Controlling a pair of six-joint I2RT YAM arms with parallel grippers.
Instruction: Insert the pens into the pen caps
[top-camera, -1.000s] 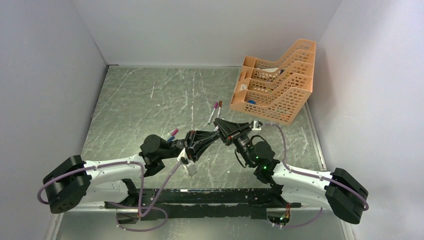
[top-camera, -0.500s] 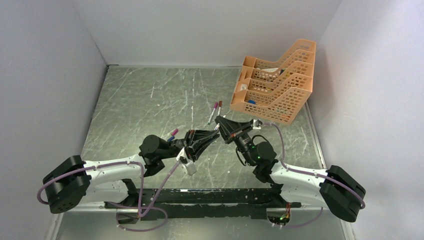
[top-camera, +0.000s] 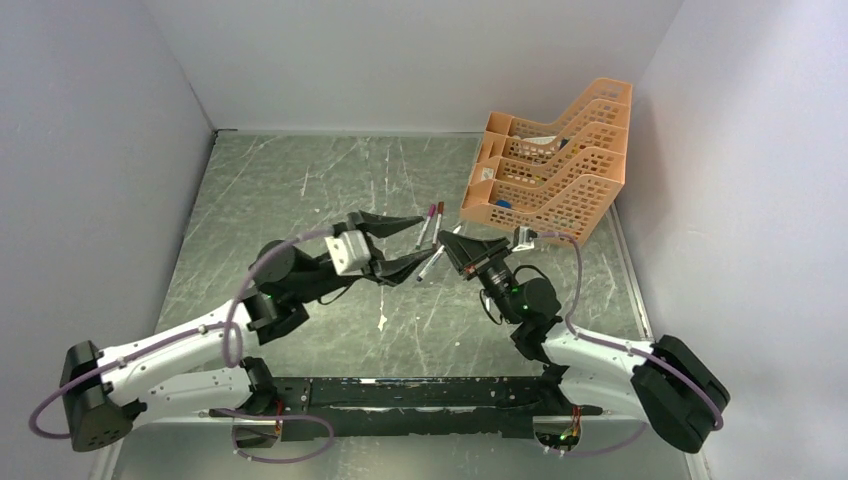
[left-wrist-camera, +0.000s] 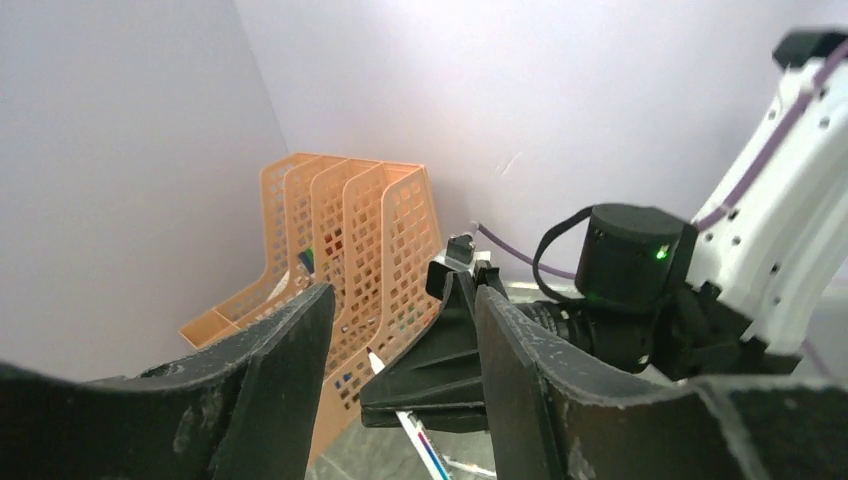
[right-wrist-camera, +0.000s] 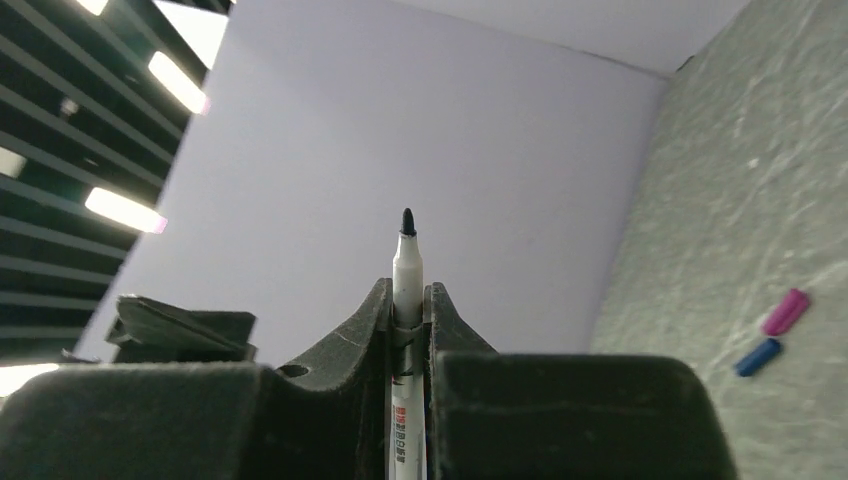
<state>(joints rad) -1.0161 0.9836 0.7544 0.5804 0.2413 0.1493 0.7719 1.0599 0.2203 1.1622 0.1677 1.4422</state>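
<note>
My right gripper (top-camera: 447, 243) (right-wrist-camera: 408, 292) is shut on a thin white pen (right-wrist-camera: 404, 275) whose dark, uncapped tip sticks out past the fingertips. That pen's tail (top-camera: 431, 266) shows below the jaws in the top view. My left gripper (top-camera: 425, 238) (left-wrist-camera: 400, 300) is open with nothing between its fingers, and it faces the right gripper and the held pen (left-wrist-camera: 428, 443). Two more pens (top-camera: 427, 228) lie side by side on the table, with a magenta and a dark red cap on their far ends. A loose pink cap (right-wrist-camera: 786, 311) and a blue cap (right-wrist-camera: 757, 356) lie on the table.
An orange mesh tray (top-camera: 560, 170) (left-wrist-camera: 345, 230) stands at the back right, close behind both grippers. Grey walls enclose the scratched table (top-camera: 300, 190) on the left, back and right. Purple cables loop along both arms.
My left gripper has opened, let go of the pen and swung up and away from the right gripper. The right gripper keeps the pen and has shifted slightly.
</note>
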